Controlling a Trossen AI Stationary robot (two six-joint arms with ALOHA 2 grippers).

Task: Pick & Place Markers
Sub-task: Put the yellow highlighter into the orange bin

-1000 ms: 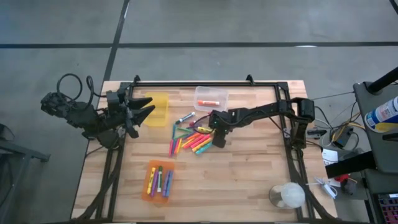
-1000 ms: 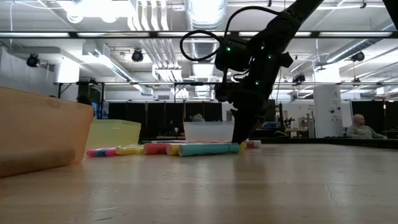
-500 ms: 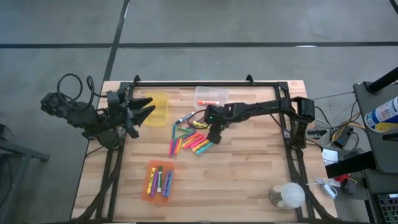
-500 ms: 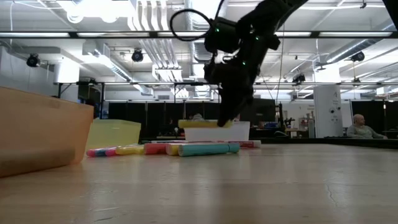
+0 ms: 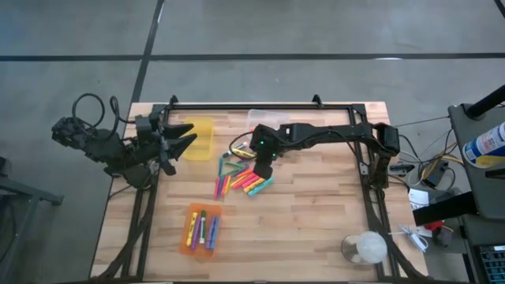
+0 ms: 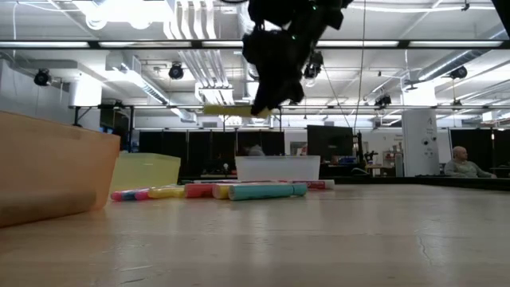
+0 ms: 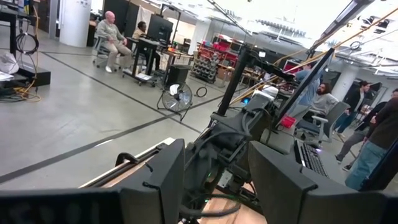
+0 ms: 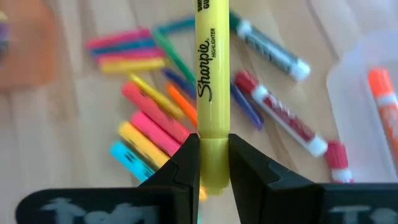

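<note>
— One yellow marker (image 8: 212, 93) is off the table, pinched at its end between the fingers of the right gripper (image 8: 208, 163); black "Sharpie" lettering runs along its barrel.

— Where does it hang?

— Above the heap of markers (image 5: 243, 177) in the middle of the table (image 5: 316, 221): pink, orange, yellow, green, blue and teal ones lying close together. From table height it shows level, well above them.

— And the rest?

— A few markers lie in the orange bin (image 5: 200, 229) near the front edge, one orange marker in the clear bin (image 8: 373, 93), and a yellow bin (image 5: 199, 139) stands by the left gripper (image 5: 183, 138), whose jaws stand open at the table's left edge.

— The surface and the room?

— Pale wood planks; behind, a big hall with ceiling lights, desks and several seated people.
</note>
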